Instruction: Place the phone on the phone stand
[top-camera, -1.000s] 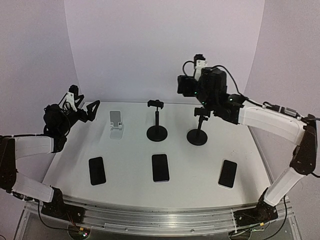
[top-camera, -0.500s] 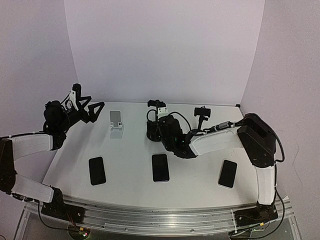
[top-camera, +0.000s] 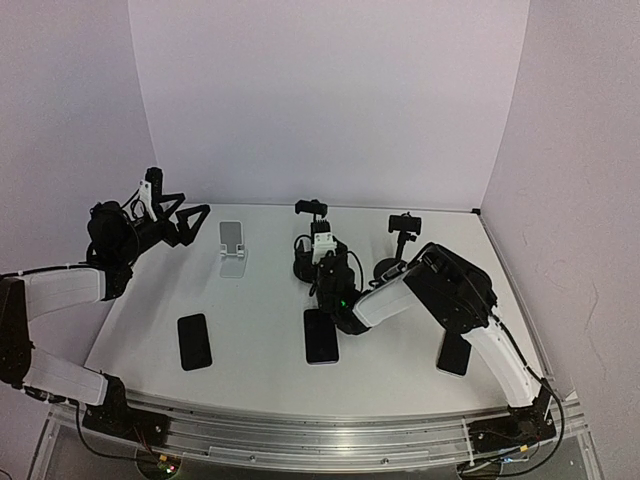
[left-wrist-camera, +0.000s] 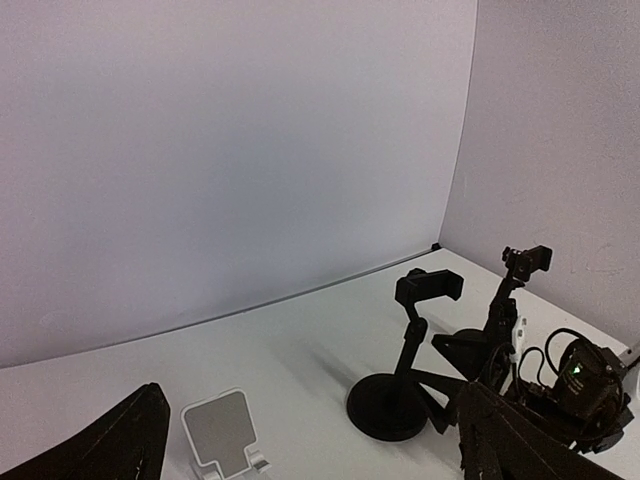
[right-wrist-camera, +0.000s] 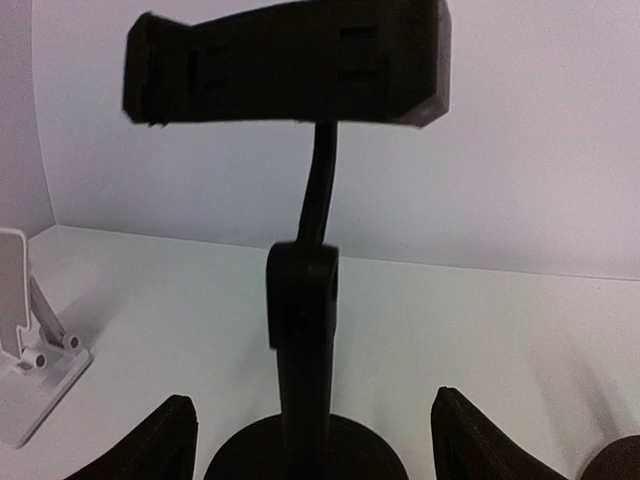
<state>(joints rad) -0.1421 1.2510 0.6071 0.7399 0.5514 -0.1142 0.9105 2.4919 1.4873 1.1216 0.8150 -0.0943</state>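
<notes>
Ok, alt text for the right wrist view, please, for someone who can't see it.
A black phone stand fills the centre, close up, its clamp empty, framed by the open right gripper, its dark fingers at the bottom edge. A white folding stand sits at the left on the white table.

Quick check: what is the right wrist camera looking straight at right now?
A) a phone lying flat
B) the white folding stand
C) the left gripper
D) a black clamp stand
D: the black clamp stand rises dead ahead between the open fingers of the right gripper; the white folding stand sits off at the left edge.
</notes>
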